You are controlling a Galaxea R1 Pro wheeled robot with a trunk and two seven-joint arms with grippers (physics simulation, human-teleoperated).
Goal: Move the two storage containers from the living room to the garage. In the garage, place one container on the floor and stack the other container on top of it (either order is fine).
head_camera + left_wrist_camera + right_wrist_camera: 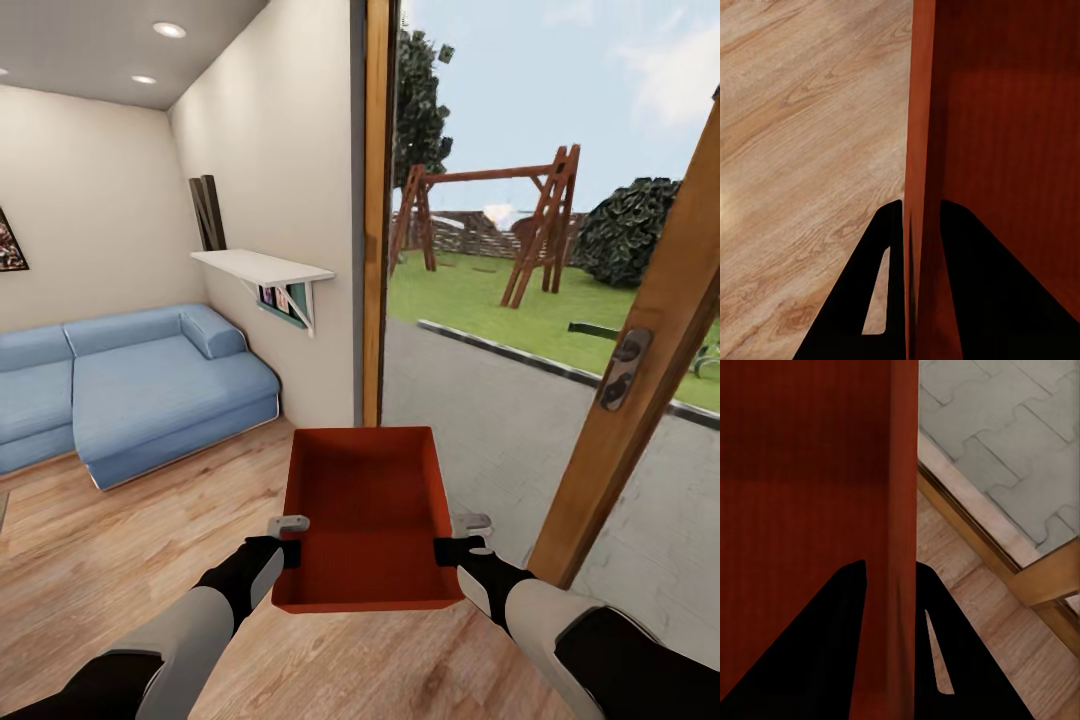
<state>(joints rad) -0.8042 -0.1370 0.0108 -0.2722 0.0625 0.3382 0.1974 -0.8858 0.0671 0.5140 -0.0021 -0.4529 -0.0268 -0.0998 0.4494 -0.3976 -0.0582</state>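
An orange-red storage container (366, 510) hangs in the air in front of me, open side up and empty, held between both arms. My left gripper (290, 553) is shut on its left wall (919, 150), one finger inside and one outside. On the right wall (904, 510) my right gripper (448, 551) is shut the same way. I am in the living room on the light wood plank floor (120, 540), facing the open glass door (375, 210). The second container is out of view.
A blue sofa (130, 385) stands at the left, with a white wall shelf (262, 268) beyond it. The wooden door leaf (640, 370) stands open at the right. Outside lie grey paving (480, 400), grass and a wooden swing frame (535, 225).
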